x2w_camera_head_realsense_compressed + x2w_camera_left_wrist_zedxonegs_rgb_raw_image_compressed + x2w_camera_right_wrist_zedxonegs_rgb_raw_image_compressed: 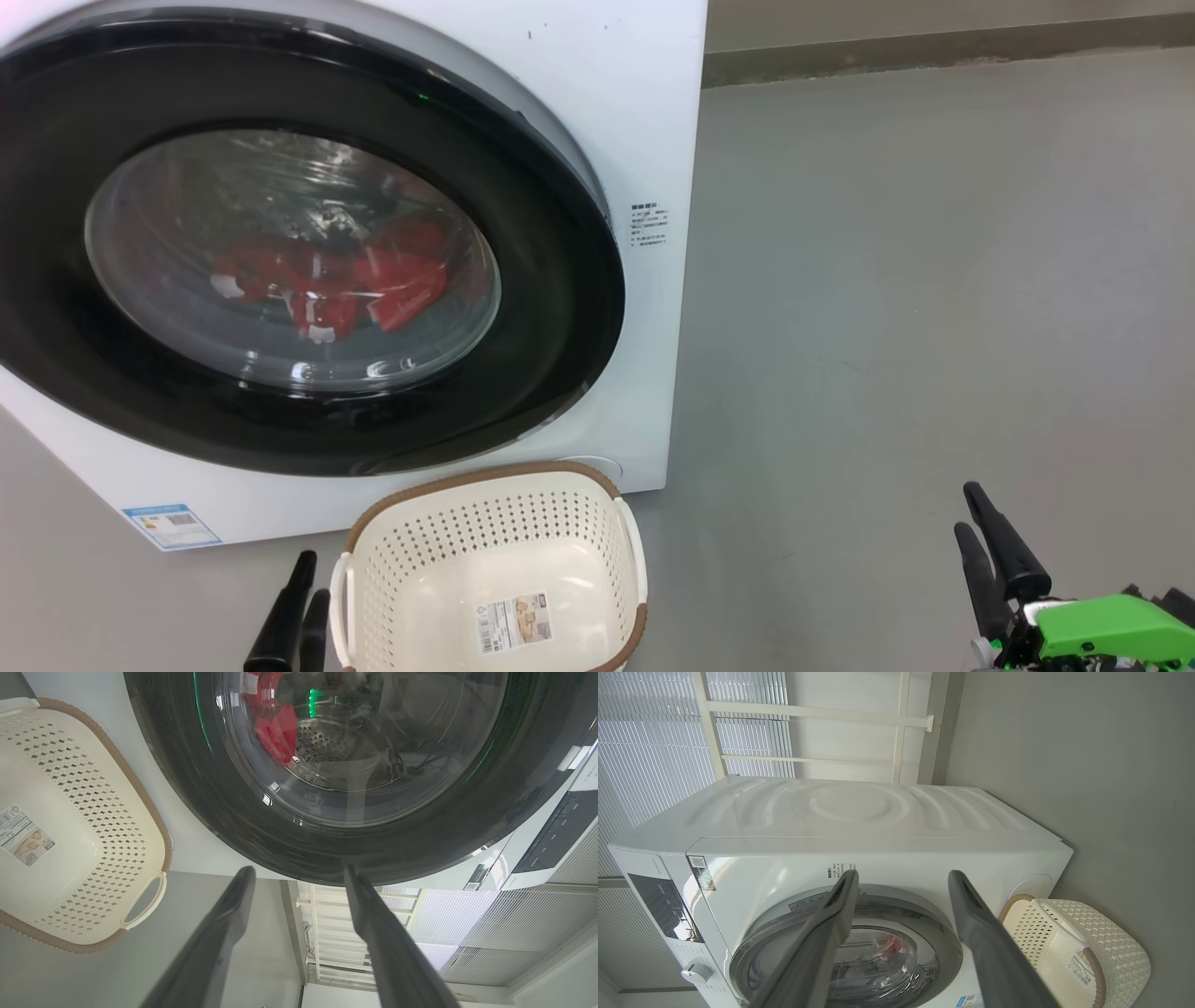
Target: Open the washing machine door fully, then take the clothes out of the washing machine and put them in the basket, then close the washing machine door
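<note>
The washing machine [644,112] is seen standing on the grey floor [887,280] at the far left of the scene. Its door [560,308] is shut flat against the white front, and the wide black rim rings the clear glass window [280,187]. The clothes [373,280] are seen through that glass, lying low in the drum as a heap of red fabric with white patches. The basket [467,478] is set upright on the floor just before the machine, below the lower right of the door. A paper label [515,623] is shown on its bare bottom. A blue label [171,525] is stuck at the lower left corner of the machine front.

The left tool [314,576] is held low at the near left, just beside the basket's left handle. Whether it touches the handle cannot be told. In the left wrist view its two dark fingers are spread wide and pointed toward the door's rim, and nothing is gripped between them. The right tool [967,509] is held at the near right over the floor, well apart from basket and machine. Its fingers are likewise parted wide, and nothing is held.
</note>
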Motion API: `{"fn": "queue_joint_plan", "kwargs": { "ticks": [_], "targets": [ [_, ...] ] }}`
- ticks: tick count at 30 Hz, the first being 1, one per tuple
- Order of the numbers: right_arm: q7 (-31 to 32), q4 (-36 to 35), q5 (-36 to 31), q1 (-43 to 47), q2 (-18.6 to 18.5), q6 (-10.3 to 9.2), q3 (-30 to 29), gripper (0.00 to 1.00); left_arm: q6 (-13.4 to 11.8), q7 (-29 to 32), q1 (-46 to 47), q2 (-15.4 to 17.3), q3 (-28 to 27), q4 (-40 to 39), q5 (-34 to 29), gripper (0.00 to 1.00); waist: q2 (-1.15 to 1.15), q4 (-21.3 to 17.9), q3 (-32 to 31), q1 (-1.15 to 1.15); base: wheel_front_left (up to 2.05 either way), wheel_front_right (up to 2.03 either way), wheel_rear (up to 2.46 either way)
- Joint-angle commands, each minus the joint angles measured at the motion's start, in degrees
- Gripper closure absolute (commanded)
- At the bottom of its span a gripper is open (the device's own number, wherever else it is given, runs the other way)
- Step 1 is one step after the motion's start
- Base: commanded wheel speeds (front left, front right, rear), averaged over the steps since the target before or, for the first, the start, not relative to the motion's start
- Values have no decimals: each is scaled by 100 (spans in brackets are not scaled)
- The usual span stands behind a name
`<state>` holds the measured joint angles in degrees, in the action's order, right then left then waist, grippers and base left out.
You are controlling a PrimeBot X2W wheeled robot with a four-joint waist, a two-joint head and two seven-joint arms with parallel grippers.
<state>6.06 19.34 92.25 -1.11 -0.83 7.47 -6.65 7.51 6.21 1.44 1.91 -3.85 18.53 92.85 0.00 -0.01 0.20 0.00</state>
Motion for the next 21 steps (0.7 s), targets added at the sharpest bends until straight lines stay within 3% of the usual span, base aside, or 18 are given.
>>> {"fn": "queue_joint_plan", "kwargs": {
  "ticks": [1,5,11,21],
  "targets": [
    [-39,-129,0,-95,-35,0,10,0,0,-42,79,21,-8,-122,-19,0,0,0,6,1,0,0,0],
    [-108,-174,-44,-68,-42,0,44,0,0,-111,70,24,3,-164,-87,0,0,5,-5,13,0,0,0],
    [-210,-209,-239,-18,-66,0,79,0,0,-212,35,30,17,-249,-339,0,0,11,11,1,0,0,0],
    [-395,-243,-975,5,-98,0,150,0,0,-399,9,37,-40,-374,-1335,0,0,6,54,0,0,0,0]
  ]
}}
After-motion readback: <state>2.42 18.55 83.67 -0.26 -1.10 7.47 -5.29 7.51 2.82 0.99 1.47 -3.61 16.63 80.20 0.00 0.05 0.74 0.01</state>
